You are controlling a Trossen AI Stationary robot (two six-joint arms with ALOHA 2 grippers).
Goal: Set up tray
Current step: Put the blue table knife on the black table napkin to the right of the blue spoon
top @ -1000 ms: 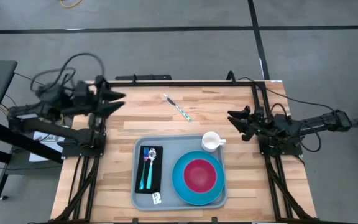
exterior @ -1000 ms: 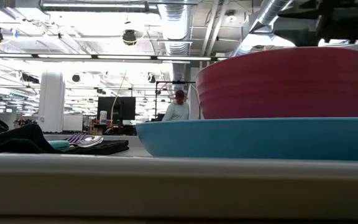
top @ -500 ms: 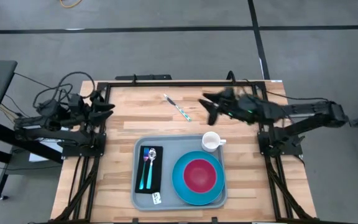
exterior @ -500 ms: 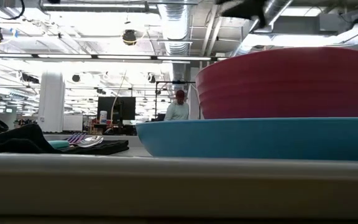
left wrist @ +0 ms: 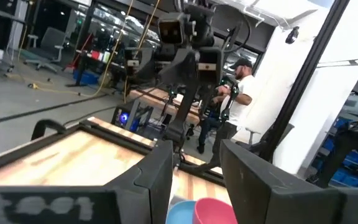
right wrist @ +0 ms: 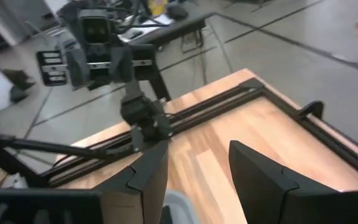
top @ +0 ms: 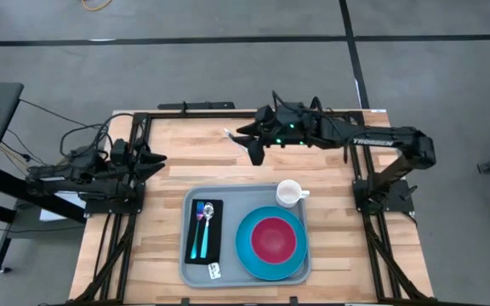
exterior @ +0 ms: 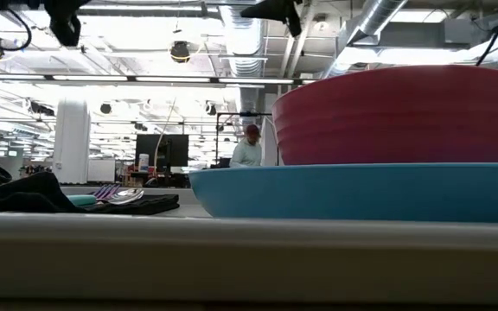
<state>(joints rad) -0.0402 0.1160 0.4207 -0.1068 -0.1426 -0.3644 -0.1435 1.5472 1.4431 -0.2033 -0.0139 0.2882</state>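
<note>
The grey-blue tray (top: 243, 197) lies at the table's near middle. It carries a blue plate (top: 247, 246) with a red bowl (top: 270, 239), a white cup (top: 288, 193), and a black napkin (top: 213, 248) with a fork and spoon (top: 202, 223). In the low view the bowl (exterior: 396, 117) and plate (exterior: 353, 190) fill the right side. A thin white-and-teal utensil (top: 229, 133) lies on the bare wood beyond the tray. My right gripper (top: 251, 143) (right wrist: 194, 158) hovers open over it, hiding its teal end. My left gripper (top: 153, 158) (left wrist: 194, 165) waits open at the table's left edge.
Bare wood lies beyond the tray and on both its sides. A black frame rail (top: 228, 111) runs along the far edge. The arm bases (top: 113, 200) (top: 381, 200) stand at the left and right edges. A person (exterior: 249, 149) stands far behind the table.
My right arm has swung from the table's right edge toward the far middle and now reaches out over the utensil. My left arm has drawn back toward the left edge and sunk lower. The things on the tray have stayed put.
</note>
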